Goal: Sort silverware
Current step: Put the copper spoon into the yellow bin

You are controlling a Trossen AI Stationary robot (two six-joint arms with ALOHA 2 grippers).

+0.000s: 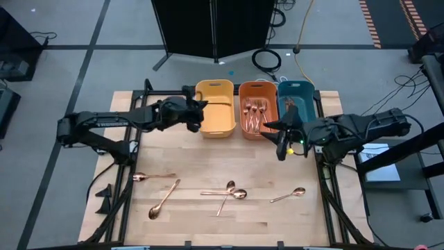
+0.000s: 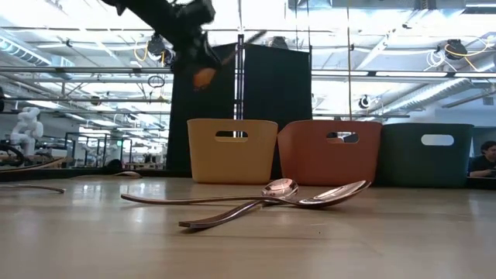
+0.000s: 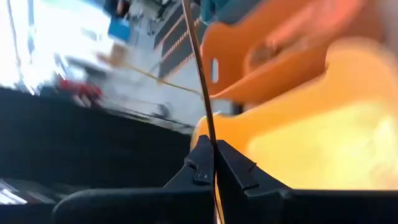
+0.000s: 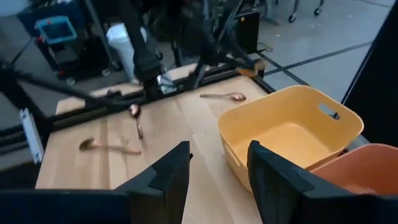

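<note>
Spoons (image 2: 310, 198) on wooden table (image 1: 208, 215), bins (image 2: 329, 151) behind

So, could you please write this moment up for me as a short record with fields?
Left claw: shut on a thin copper piece, at the yellow bin
Right claw: open, empty, near the front of the teal bin
Yellow bin: looks empty
Orange bin: holds forks
Teal bin: some silverware inside, type unclear
Spoons: six loose on the table, two of them crossed near the middle
</note>
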